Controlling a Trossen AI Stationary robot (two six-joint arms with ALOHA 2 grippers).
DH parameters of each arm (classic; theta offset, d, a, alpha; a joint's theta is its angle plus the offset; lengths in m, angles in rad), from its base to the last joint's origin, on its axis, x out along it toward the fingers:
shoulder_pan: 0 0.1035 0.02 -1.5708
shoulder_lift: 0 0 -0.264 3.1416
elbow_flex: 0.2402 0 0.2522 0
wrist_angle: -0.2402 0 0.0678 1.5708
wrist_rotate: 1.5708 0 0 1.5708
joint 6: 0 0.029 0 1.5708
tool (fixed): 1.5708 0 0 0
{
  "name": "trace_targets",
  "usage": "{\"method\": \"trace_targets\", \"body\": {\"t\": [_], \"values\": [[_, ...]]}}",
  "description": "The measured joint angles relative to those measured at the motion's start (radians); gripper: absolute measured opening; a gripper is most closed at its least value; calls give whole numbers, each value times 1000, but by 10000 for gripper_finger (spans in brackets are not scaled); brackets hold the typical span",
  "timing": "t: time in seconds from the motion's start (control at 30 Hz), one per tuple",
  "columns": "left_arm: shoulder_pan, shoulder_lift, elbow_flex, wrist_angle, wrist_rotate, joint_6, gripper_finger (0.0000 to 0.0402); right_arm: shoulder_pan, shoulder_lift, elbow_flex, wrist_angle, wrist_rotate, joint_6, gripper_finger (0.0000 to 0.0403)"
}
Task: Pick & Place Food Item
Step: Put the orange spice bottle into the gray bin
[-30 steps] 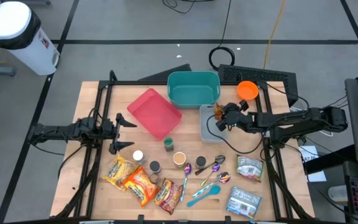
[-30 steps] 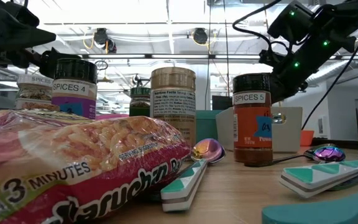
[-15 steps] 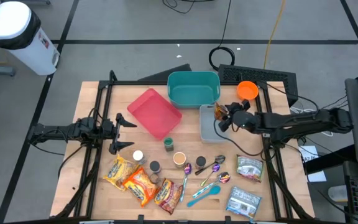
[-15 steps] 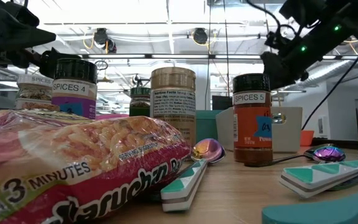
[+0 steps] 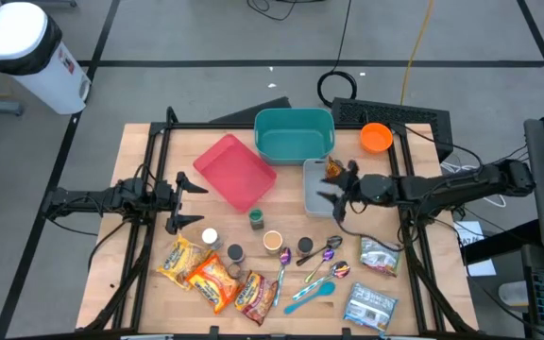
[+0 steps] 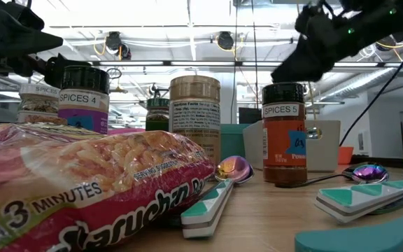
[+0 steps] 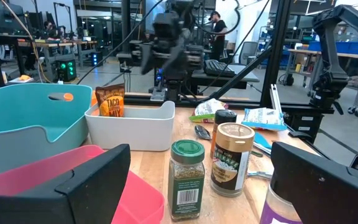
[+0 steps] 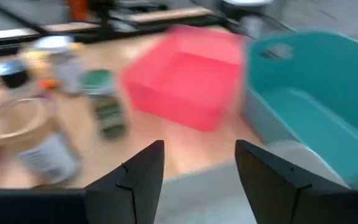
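Two arms over the tabletop (image 5: 140,274), and the grey bin (image 5: 315,189) is the landmark to watch. Right gripper (image 5: 332,189) hangs just above that grey bin, fingers parted with nothing between them; the wrist view shows clear space between its two dark fingers (image 8: 143,177), looking across at the pink tray (image 8: 185,74) and the teal bin (image 8: 309,93). Food item: an orange taco-mix packet (image 7: 110,101) stands upright inside the grey bin, at the corner nearest the teal bin, and from above it shows as a small brown-orange patch (image 5: 332,168) just beside the gripper, apart from the fingers. Left gripper (image 5: 187,200) waits well away from the grey bin, beyond the pink tray, jaws spread wide and empty. Teal bin touches the grey bin's far edge; the pink tray lies tilted beside the teal bin, on the side away from the grey bin. An orange bowl (image 5: 376,137) sits off the grey bin's outer corner, near the table frame. On the near side of the grey bin, a green-lidded spice jar (image 5: 256,219) and a tan-lidded jar (image 5: 273,242) stand upright, with spoons (image 5: 321,253) a little farther along. Two silver pouches (image 5: 380,255) lie farther out from the bin toward the right arm's base, and three ramen packets (image 5: 213,276) lie well apart from it at the tabletop's near edge. In the low view a jar labelled SPICES 5 (image 6: 284,133) stands upright in front of the grey bin.
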Motion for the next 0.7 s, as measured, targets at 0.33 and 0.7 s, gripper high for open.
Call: {"method": "trace_targets", "body": {"t": [0.33,0.7], "values": [[0,0,0,0,0,0,397,136,166,0,256,-210,-132,268],[0,0,0,0,0,0,397,222,236,17,317,-279,-115,349]]}}
